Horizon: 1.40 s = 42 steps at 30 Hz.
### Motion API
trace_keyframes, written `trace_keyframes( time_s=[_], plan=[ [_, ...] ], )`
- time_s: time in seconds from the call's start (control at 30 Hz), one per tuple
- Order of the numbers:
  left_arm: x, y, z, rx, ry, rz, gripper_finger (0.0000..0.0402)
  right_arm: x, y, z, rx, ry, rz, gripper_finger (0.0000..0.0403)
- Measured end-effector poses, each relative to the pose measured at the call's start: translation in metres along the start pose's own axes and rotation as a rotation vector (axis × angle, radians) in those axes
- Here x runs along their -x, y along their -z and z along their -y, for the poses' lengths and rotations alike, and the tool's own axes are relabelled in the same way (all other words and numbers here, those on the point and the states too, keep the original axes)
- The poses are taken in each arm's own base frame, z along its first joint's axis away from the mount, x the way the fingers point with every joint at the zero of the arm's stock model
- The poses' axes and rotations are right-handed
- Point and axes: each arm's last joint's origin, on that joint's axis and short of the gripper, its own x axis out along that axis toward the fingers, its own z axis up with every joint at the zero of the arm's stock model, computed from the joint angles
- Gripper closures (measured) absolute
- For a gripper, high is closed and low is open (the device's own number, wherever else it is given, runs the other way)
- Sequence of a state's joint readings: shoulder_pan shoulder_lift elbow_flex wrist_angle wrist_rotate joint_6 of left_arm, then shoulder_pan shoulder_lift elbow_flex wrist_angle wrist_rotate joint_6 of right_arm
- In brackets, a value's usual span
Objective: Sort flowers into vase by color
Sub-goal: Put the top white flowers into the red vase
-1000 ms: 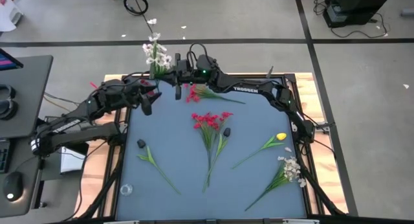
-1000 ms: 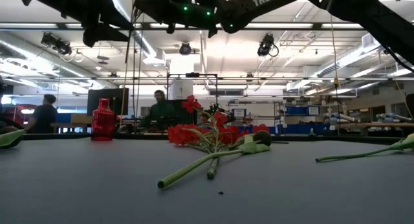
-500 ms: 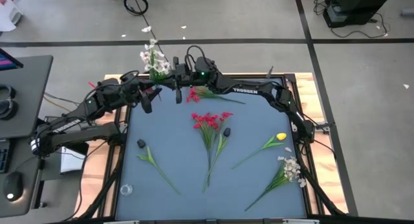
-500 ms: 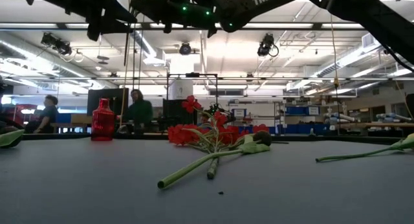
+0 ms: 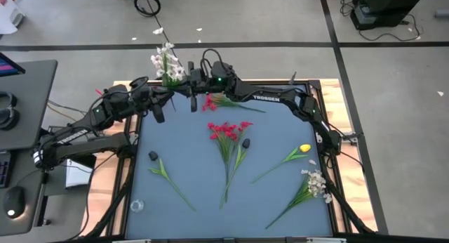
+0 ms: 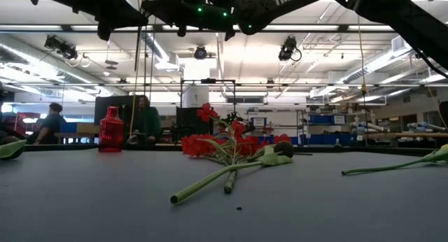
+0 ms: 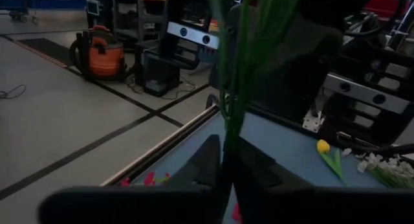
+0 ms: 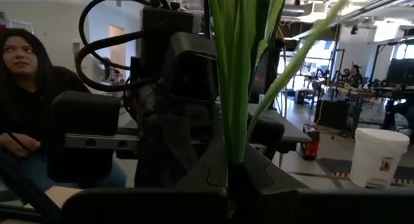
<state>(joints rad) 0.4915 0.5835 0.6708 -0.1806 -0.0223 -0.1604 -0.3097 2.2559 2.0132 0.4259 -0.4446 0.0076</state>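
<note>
A white flower sprig [image 5: 164,62] stands upright over the table's far left corner, its green stems [image 6: 143,46] hanging down clear of the table. My left gripper [image 5: 167,97] reaches it from the left and is shut on the stems. My right gripper [image 5: 185,88] reaches it from the right and is also shut on them. The two grippers face each other. A red vase [image 6: 110,130] stands at the far left. Red flowers [image 5: 227,130] lie mid-table, and another red flower [image 5: 210,101] lies near the far edge. My left gripper pinches the white sprig's green stems [image 7: 230,134] between its two fingers, coming level from the table's left, across the stems. The sprig stands upright and clear of the table. My right gripper pinches the same stems [image 8: 233,146] between its two fingers, coming about level from the table's right, across them. Leaves rise above the fingers. The left gripper's body stands right behind the stems.
A yellow flower [image 5: 303,149] and a white sprig [image 5: 316,181] lie at the right. Two green sprigs with dark buds [image 5: 153,157] [image 5: 245,142] lie left and centre. A small clear object [image 5: 136,205] sits near left. People sit beyond the table [image 6: 143,119].
My left gripper has tipped up a little and shut on the white sprig's stems, which my right gripper keeps holding. The sprig's blossoms have swung slightly toward the table's left.
</note>
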Motion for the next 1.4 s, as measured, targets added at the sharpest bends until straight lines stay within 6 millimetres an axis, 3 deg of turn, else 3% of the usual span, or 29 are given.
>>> trace_keyframes(
  time_s=[0.2, 0.37, 0.7, 0.93, 1.2, 1.4],
  plan=[
    [0.000, 0.000, 0.000, -0.050, 0.012, -0.004, 0.0394, 0.000, 0.002, 0.000, -0.013, 0.000, -0.022, 0.0386],
    [0.002, -0.002, -0.001, -0.044, -0.040, 0.022, 0.0397, 0.001, 0.003, 0.004, -0.113, 0.075, -0.030, 0.0350],
    [0.038, 0.002, -0.010, -0.070, -0.317, 0.041, 0.0399, 0.019, 0.002, 0.038, -0.329, 0.154, -0.017, 0.0259],
    [0.053, 0.024, -0.017, -0.058, -0.397, 0.101, 0.0399, 0.022, 0.002, 0.043, -0.374, 0.092, -0.025, 0.0256],
    [0.048, 0.054, -0.023, -0.055, -0.459, 0.157, 0.0399, 0.021, 0.007, 0.035, -0.466, 0.077, -0.126, 0.0256],
    [0.044, 0.056, -0.024, -0.108, -0.469, 0.204, 0.0399, 0.026, -0.001, 0.025, -0.453, 0.082, -0.244, 0.0257]
  ],
)
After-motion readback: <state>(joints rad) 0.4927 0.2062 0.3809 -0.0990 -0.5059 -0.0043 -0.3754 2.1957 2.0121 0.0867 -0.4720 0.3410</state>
